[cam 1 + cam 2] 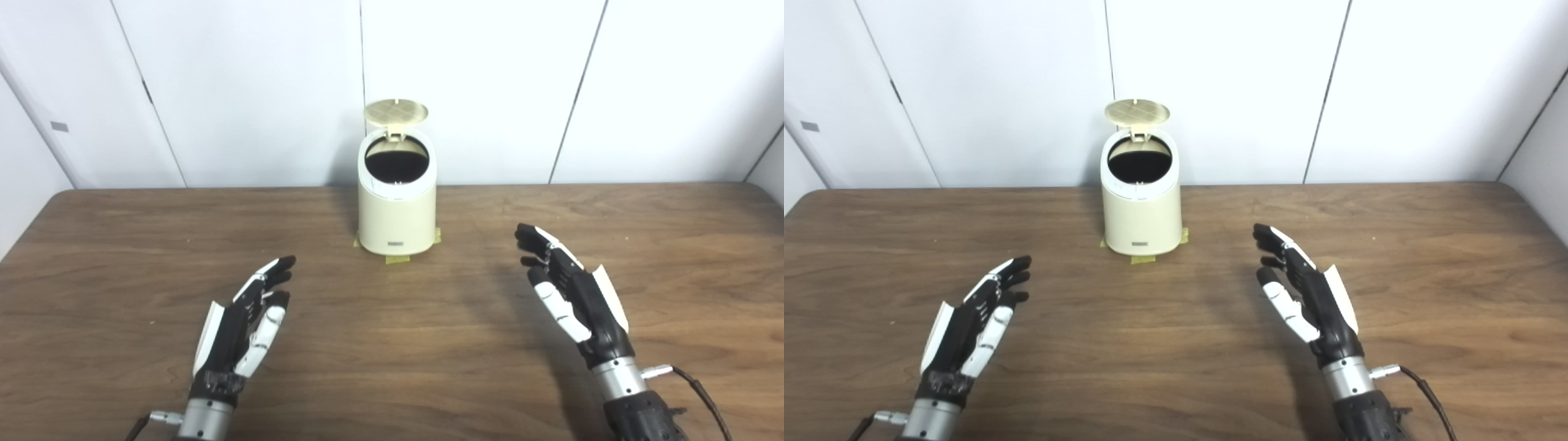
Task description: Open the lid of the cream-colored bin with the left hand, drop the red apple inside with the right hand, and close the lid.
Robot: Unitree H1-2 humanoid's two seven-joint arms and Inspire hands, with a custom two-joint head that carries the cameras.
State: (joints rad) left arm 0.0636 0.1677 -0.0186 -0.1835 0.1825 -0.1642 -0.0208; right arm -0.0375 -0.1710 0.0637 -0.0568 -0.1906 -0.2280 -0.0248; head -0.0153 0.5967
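a wooden table [429, 343] with dark brown grain is seen filling the lower part of both views, its far corners rounded. yellowish tape pieces [397, 260] are stuck flat to the tabletop near the middle of the far edge (their ends alone are seen). white wall panels [257, 79], divided by thin dark seams, are seen behind the far edge.

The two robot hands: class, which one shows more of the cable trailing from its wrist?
The right hand: a dark cable loops from its wrist. The left hand shows only a short metal plug and a bit of dark cable there.
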